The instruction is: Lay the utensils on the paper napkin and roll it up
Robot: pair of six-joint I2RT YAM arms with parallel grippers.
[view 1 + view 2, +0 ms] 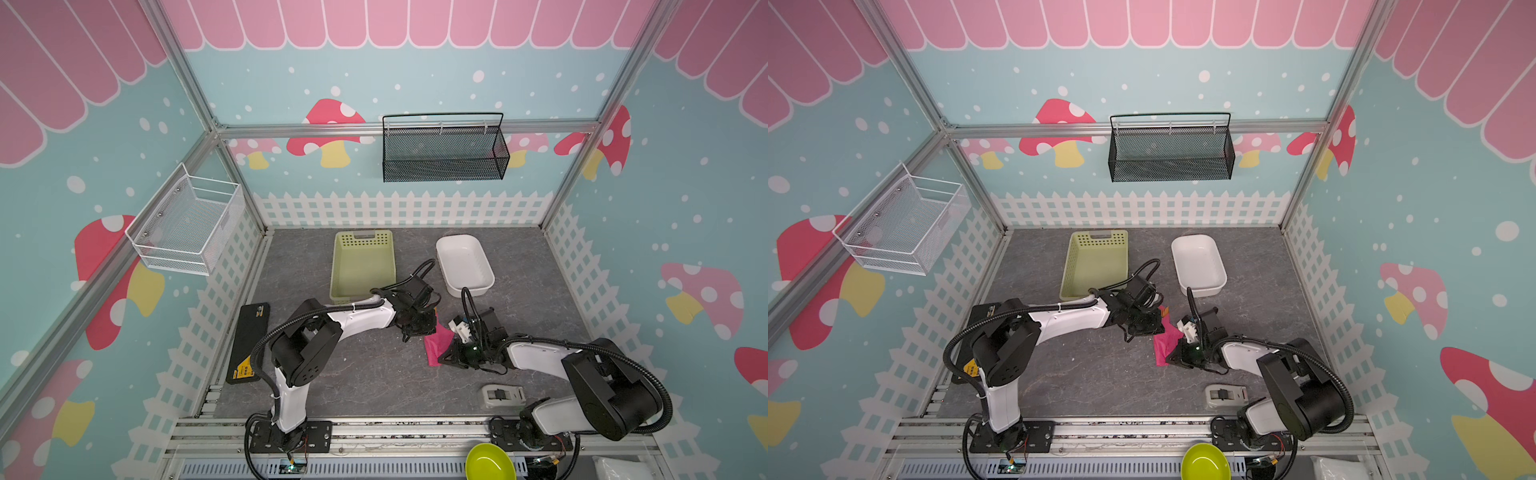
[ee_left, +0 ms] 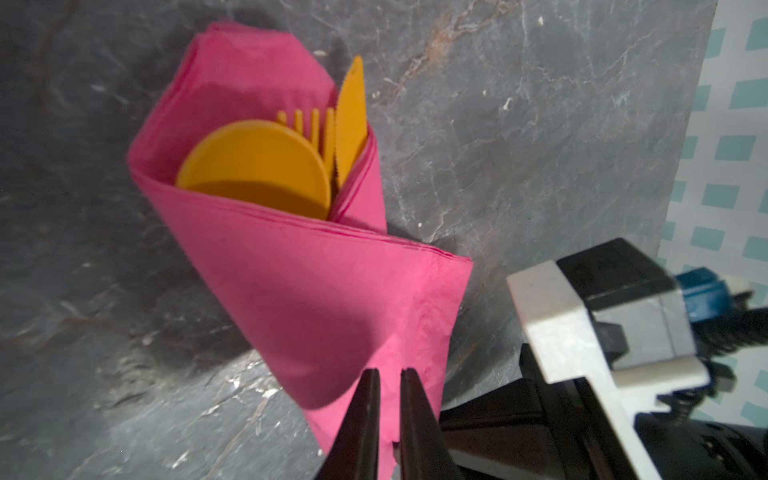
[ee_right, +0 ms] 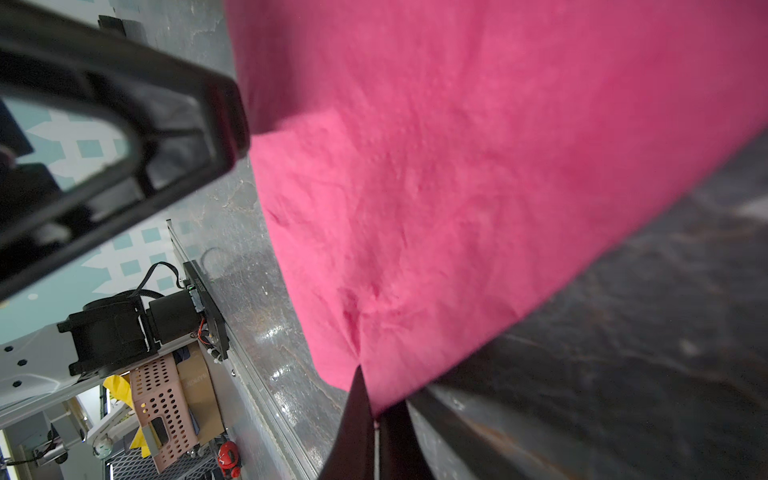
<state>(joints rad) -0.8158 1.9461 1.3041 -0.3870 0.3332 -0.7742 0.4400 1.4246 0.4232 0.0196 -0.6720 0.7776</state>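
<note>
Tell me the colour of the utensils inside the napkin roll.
Orange utensils, wrapped in the magenta napkin; clearest in the left wrist view.

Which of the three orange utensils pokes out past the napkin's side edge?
The knife: its serrated blade tip juts beyond the paper napkin fold, while the spoon bowl and fork tines stay inside the roll.

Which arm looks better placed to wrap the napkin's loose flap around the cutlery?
Probably right: the right tool pinches the paper napkin's corner, puckering it. The left tool sits nearly closed by the roll's end.
</note>
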